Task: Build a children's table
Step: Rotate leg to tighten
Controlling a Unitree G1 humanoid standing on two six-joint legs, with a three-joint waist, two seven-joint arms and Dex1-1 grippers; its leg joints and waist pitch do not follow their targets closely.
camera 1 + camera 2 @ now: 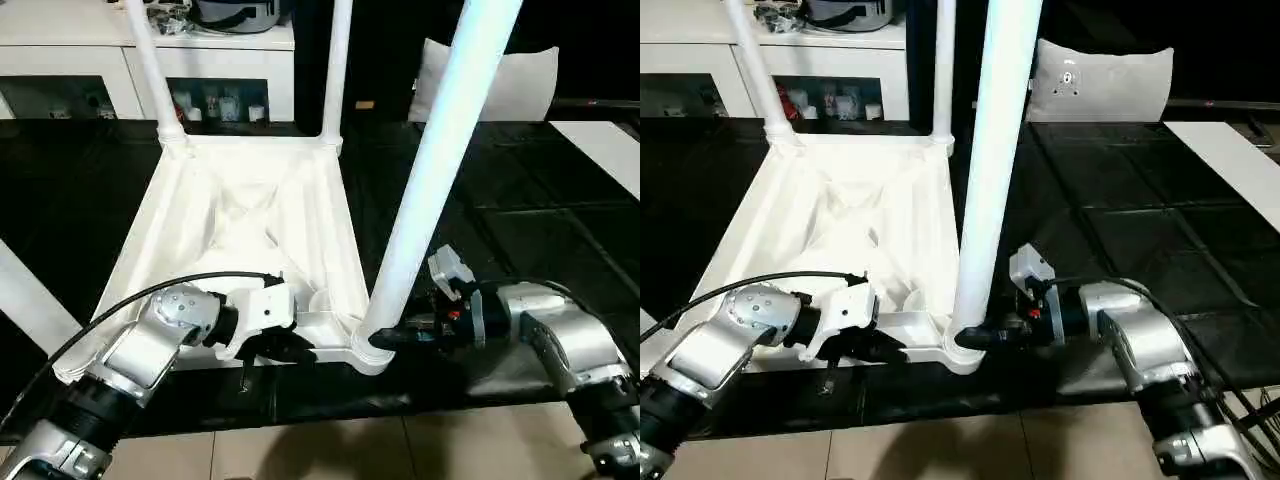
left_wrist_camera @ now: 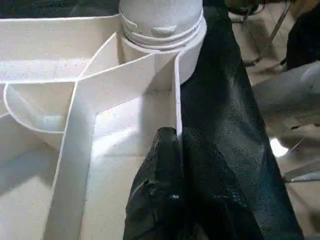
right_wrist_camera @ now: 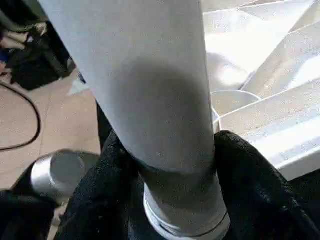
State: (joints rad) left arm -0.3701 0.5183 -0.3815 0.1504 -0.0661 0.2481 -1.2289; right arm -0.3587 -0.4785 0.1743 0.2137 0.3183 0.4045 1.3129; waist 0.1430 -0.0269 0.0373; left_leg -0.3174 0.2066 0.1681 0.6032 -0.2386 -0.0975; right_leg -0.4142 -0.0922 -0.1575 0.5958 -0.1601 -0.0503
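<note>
- The white plastic rectangular table top (image 1: 250,230) lay upside down on the black tiled surface (image 1: 520,230), its ribbed underside facing up, reaching from the surface's near edge back toward the white cabinet with shelves (image 1: 70,60).
- Two slim white tubular legs, the far-left leg (image 1: 150,60) and the far-right leg (image 1: 335,65), stood upright in the far corner sockets.
- A third long white tapered leg, the near-right leg (image 1: 440,160), stood in the near-right round corner socket (image 1: 368,350), leaning slightly to the right in the left eye view.
- The right gripper (image 1: 392,339) had its two black fingers (image 3: 247,175) closed around the base of the near-right leg, just above the socket; the right wrist view showed one finger on each side of the tube.
- The left gripper (image 1: 275,350) sat at the top's near rim, left of that socket; in the left wrist view its black fingers (image 2: 162,170) pinched the thin upright rim wall (image 2: 178,100), nearly shut on it.
- A white cushion (image 1: 1100,85) leaned beyond the surface; it carried a small dark mark, too small to read.
- No brand or legible writing could be made out on the table parts.
</note>
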